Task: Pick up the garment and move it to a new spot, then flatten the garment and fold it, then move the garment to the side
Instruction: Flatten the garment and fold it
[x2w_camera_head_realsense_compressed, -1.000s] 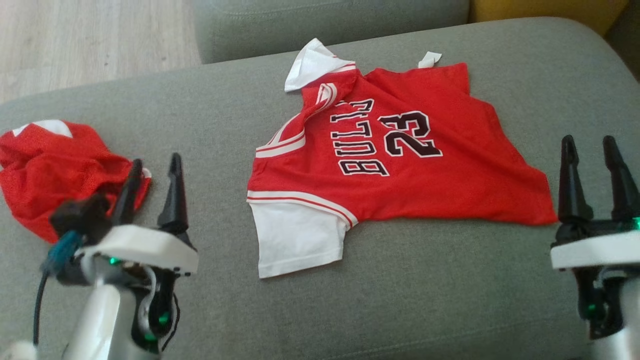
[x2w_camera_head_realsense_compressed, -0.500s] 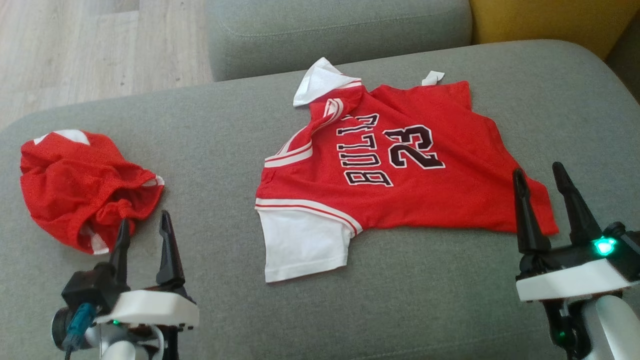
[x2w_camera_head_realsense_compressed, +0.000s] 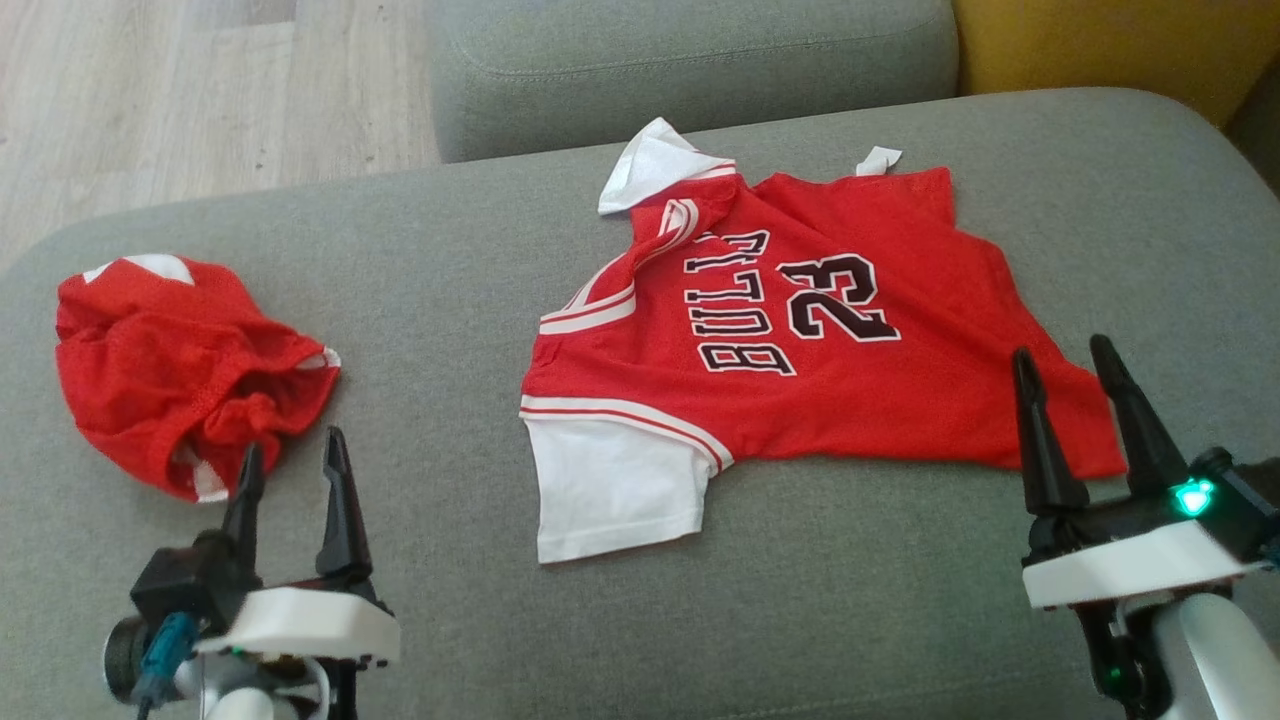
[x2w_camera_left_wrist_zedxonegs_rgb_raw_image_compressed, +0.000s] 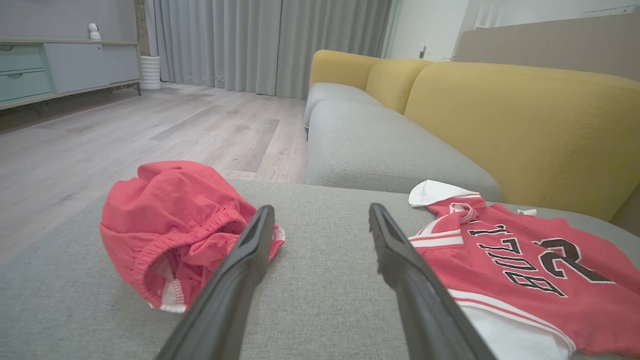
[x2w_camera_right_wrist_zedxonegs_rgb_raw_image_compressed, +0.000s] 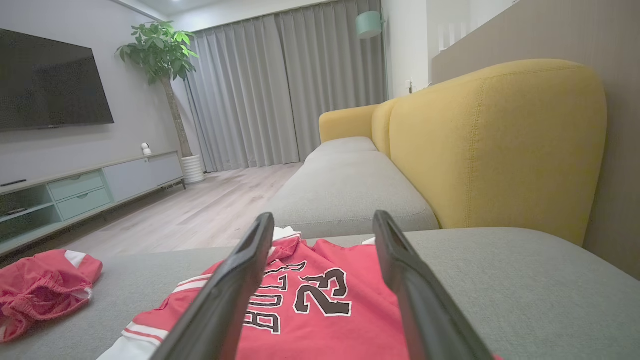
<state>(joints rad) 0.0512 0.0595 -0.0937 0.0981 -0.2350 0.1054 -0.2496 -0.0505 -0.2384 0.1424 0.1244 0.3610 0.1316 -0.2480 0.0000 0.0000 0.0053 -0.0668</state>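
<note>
The garment (x2w_camera_head_realsense_compressed: 800, 410) is a red jersey with white sleeves and "BULLS 23" lettering. It lies mostly spread out on the grey cushion, with its far sleeve folded over. My right gripper (x2w_camera_head_realsense_compressed: 1061, 350) stands open just above the jersey's near right corner, holding nothing. In the right wrist view the jersey (x2w_camera_right_wrist_zedxonegs_rgb_raw_image_compressed: 320, 330) lies between and beyond the open gripper (x2w_camera_right_wrist_zedxonegs_rgb_raw_image_compressed: 323, 216). My left gripper (x2w_camera_head_realsense_compressed: 291, 450) is open and empty, just short of a crumpled pair of red shorts (x2w_camera_head_realsense_compressed: 170, 370). The left wrist view shows the shorts (x2w_camera_left_wrist_zedxonegs_rgb_raw_image_compressed: 170, 215) left of that gripper (x2w_camera_left_wrist_zedxonegs_rgb_raw_image_compressed: 321, 209) and the jersey (x2w_camera_left_wrist_zedxonegs_rgb_raw_image_compressed: 600, 295) to its right.
Everything rests on a grey sofa cushion (x2w_camera_head_realsense_compressed: 450, 260). A second grey seat (x2w_camera_head_realsense_compressed: 690, 60) lies beyond it, and a yellow backrest (x2w_camera_head_realsense_compressed: 1100, 40) rises at the far right. Wooden floor (x2w_camera_head_realsense_compressed: 200, 90) lies past the cushion's far left edge.
The camera shifted, so the whole scene sits lower in view. My left gripper pulled back from the shorts. My right gripper moved inward over the jersey's near right corner. Both stayed open.
</note>
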